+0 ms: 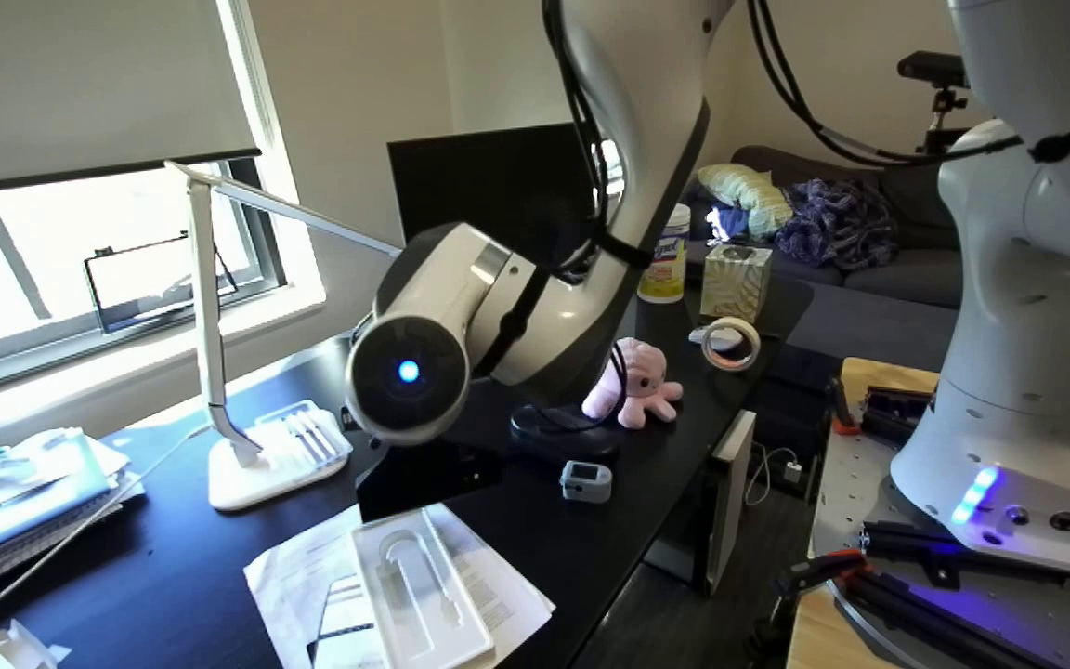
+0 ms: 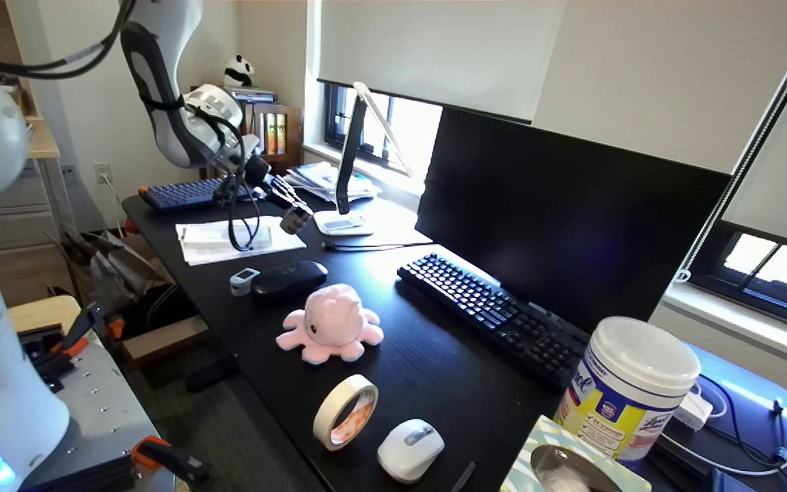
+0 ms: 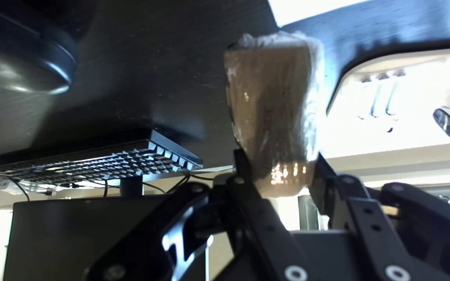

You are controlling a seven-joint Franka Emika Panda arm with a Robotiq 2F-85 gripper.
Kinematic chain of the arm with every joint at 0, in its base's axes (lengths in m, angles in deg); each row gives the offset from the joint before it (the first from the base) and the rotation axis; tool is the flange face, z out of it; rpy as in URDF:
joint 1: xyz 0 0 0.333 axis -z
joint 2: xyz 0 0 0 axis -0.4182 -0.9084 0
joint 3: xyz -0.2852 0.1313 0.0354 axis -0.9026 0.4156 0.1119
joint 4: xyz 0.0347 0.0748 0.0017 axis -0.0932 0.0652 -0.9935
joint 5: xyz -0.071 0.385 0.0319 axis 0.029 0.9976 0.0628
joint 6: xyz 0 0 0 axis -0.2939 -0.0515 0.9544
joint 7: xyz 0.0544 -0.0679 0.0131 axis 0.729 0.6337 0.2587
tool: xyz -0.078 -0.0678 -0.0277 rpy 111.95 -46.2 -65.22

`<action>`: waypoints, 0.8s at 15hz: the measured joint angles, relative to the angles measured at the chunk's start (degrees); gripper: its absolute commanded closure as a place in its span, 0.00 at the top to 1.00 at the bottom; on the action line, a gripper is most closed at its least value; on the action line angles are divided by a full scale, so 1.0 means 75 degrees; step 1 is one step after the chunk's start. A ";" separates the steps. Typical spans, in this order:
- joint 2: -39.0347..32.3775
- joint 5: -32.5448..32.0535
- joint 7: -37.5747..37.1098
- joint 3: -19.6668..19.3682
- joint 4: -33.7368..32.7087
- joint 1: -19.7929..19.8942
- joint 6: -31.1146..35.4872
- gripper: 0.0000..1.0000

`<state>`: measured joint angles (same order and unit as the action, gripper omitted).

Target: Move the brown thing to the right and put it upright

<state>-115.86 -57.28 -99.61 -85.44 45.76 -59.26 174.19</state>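
The brown thing (image 3: 270,105) is a small grey-brown cylinder with a shiny clear wrapping in the wrist view. My gripper (image 3: 281,162) is shut on it, with a finger on either side of its lower end in that view. In an exterior view my gripper (image 2: 283,191) points down at a slant, and the brown thing (image 2: 296,220) hangs tilted at its tips. It appears to be above the desk near the lamp base; its exact height is hard to tell. In the view with the arm in front, the brown thing and fingers are hidden.
The lamp base (image 2: 343,224) stands beside the held thing. Papers with a white tray (image 1: 419,585), a black case (image 2: 290,279) and a small grey-white device (image 1: 586,481) lie nearby. Farther along are the pink plush toy (image 2: 332,321), keyboard (image 2: 482,307), monitor (image 2: 557,212) and tape roll (image 2: 346,412).
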 measured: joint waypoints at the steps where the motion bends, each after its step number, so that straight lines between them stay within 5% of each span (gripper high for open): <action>1: -0.0191 -0.0356 -0.0379 0.0092 -0.0128 -0.0019 -0.0306 0.14; 7: -0.0971 -0.1495 -0.1371 0.0580 -0.0706 0.0011 -0.2069 0.14; 8: -0.1085 -0.1497 -0.1364 0.0677 -0.0862 0.0066 -0.2081 0.39; 10: -0.1279 -0.1497 -0.1361 0.0868 -0.1126 0.0205 -0.2059 0.39; 11: -0.1341 -0.1497 -0.1360 0.0910 -0.1201 0.0245 -0.2059 0.14; 12: -0.1373 -0.1497 -0.1360 0.0931 -0.1240 0.0272 -0.2059 0.14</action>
<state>-126.15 -68.51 -109.81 -78.46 36.47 -57.22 158.74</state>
